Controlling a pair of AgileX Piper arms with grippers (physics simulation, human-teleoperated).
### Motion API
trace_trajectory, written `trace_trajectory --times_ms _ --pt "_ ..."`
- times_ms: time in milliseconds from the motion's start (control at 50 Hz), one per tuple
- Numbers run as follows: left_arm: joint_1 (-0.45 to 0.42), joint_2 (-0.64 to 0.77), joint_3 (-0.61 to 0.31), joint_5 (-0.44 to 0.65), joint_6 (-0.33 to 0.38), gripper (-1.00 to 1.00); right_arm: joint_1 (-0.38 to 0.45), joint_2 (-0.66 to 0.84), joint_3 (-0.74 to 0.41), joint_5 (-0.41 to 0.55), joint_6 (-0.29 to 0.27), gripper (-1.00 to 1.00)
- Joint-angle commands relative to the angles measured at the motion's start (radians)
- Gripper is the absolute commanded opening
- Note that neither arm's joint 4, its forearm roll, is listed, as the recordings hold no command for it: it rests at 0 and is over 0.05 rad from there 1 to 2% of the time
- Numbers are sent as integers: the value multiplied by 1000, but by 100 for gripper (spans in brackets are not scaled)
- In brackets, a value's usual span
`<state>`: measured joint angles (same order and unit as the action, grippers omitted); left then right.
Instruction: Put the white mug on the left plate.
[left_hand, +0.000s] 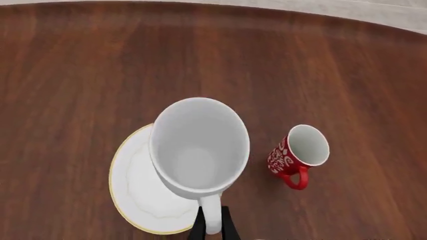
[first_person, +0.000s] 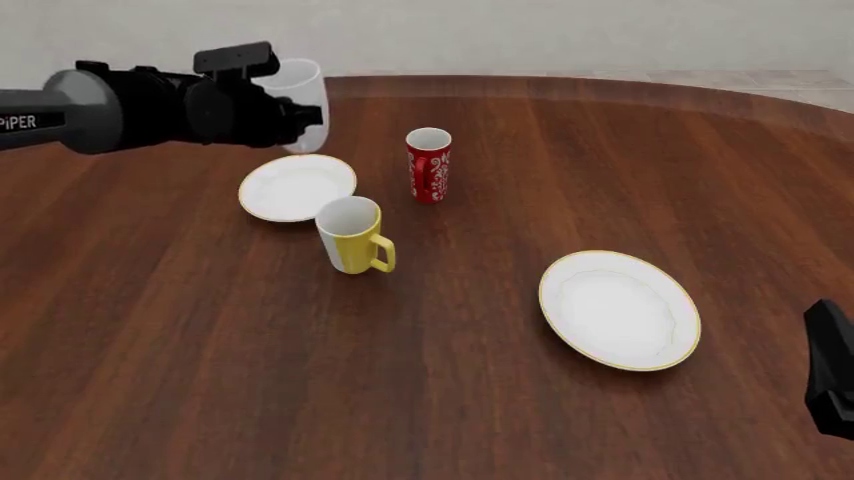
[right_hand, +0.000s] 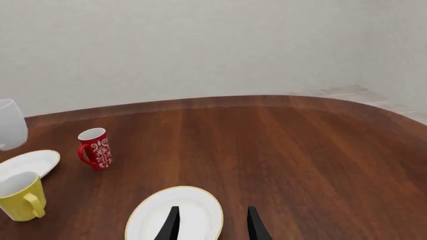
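The white mug (left_hand: 198, 147) hangs in the air, my left gripper (left_hand: 212, 229) shut on its loop handle, mouth facing the wrist camera. Below it and partly covered by it lies the left plate (left_hand: 137, 192), small and gold-rimmed. In the front view the white mug (first_person: 302, 88) is held above the table just behind the left plate (first_person: 296, 187), with the left gripper (first_person: 283, 112) at its near side. My right gripper (right_hand: 212, 225) stands open low to the right of the larger plate (right_hand: 175, 214), empty.
A red patterned cup (first_person: 429, 165) stands right of the small plate. A yellow mug (first_person: 351, 235) stands just in front of that plate. The larger gold-rimmed plate (first_person: 619, 307) lies at the right. The right arm (first_person: 830, 380) shows at the lower right corner.
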<state>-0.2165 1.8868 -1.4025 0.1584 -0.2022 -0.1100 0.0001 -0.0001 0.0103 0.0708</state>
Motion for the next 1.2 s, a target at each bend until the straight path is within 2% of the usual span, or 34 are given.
trace_trajectory --times_ms 20,780,1200 --pt "10 17 -11 16 27 -100 -1 0 0 0 1 100" --pt "36 64 -24 21 115 -100 -6 0 0 -4 8 100" --pt "53 95 -23 12 139 -100 -8 0 0 -5 8 100"
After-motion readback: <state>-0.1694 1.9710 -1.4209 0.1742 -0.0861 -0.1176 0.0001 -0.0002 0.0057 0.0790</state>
